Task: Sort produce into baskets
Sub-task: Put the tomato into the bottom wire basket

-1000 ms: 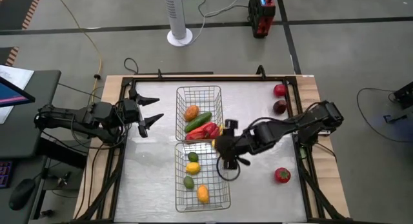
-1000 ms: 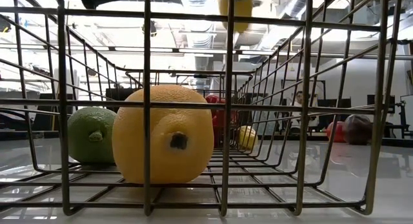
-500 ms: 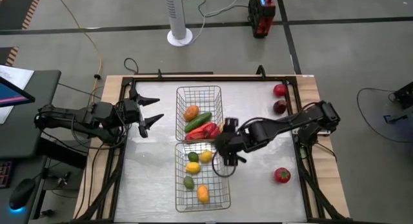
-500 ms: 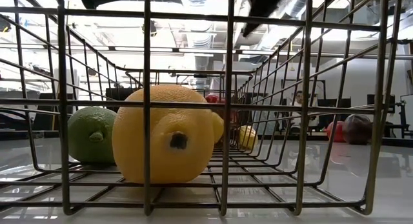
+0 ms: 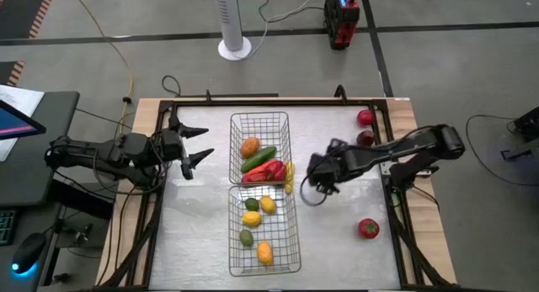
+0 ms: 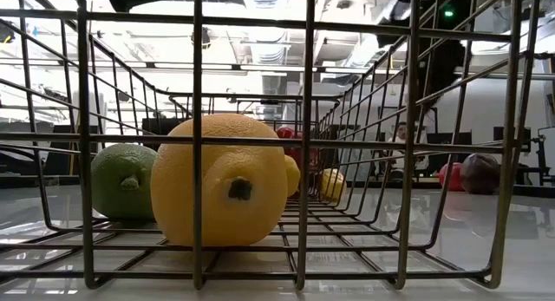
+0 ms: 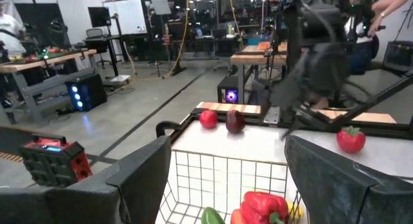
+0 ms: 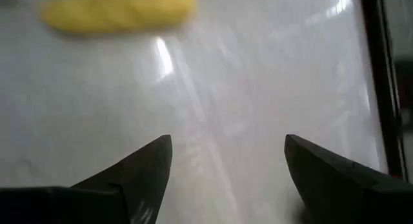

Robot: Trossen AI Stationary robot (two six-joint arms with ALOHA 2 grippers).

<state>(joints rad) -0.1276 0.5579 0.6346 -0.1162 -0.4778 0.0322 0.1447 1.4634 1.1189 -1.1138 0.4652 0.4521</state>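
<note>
Two wire-mesh baskets stand end to end at the table's middle. The far basket (image 5: 259, 128) holds an orange, a green cucumber (image 5: 258, 158) and red peppers (image 5: 265, 170). The near basket (image 5: 290, 241) holds limes and lemons, among them a lemon (image 5: 268, 204) near its far right corner. A yellow banana (image 5: 289, 175) lies on the table against the far basket's right side; it also shows in the right wrist view (image 8: 119, 10). My right gripper (image 5: 309, 176) is open and empty just right of the banana. My left gripper (image 5: 202, 143) is open and empty left of the far basket.
Two apples (image 5: 365, 118) (image 5: 365, 139) lie at the far right of the table, and a red piece (image 5: 368, 229) lies at the near right. Bare tabletop lies between the baskets and the right frame rail (image 5: 394, 191). A person shows in the room beyond (image 6: 401, 132).
My right gripper held a lemon above the near basket and let it go; the lemon now lies in that basket near its far right corner. The gripper has then gone toward the table's right and far edges, away from the basket, to beside the banana.
</note>
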